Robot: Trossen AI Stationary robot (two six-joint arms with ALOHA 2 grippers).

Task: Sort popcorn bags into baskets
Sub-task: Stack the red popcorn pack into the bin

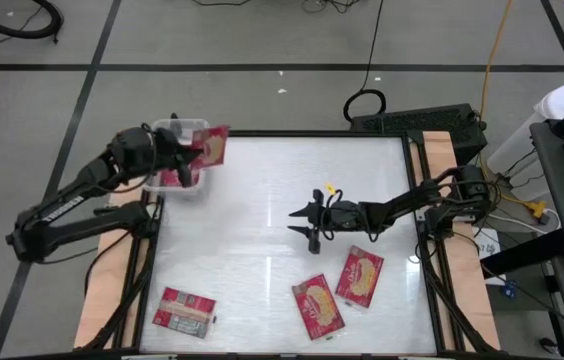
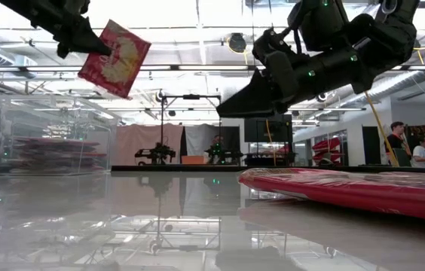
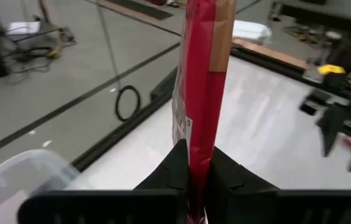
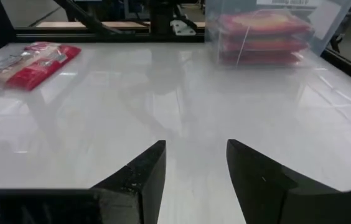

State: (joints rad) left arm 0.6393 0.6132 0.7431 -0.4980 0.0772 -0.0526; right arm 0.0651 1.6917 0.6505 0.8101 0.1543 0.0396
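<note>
My left gripper [image 1: 195, 150] is shut on one red popcorn bag [image 1: 213, 146] high above the table's far left corner, just right of the clear plastic basket [image 1: 176, 128]. In the low view the basket [image 2: 50, 135] stands on the table with several red bags stacked flat inside. My right gripper [image 1: 307, 222] hovers open above the middle of the table, touching nothing. Three more bags lie flat on the table near its front edge: one on the left [image 1: 184, 310] and two on the right [image 1: 318, 305], [image 1: 360, 277]. My left gripper [image 3: 198, 155] pinches the red bag between its two fingers [image 3: 174, 169] at one end of the bag [image 3: 199, 140]. The bag sticks out past the fingertips, edge-on in the wrist view. It is lifted clear and tilted [image 2: 116, 59], higher than the basket's rim.
The right wrist view shows bare white tabletop ahead of my right gripper [image 4: 194, 168], with the filled basket [image 4: 269, 31] and one bag [image 4: 29, 62] beyond it. Wooden rails run along the table's left and right sides. People sit far off in the room behind.
</note>
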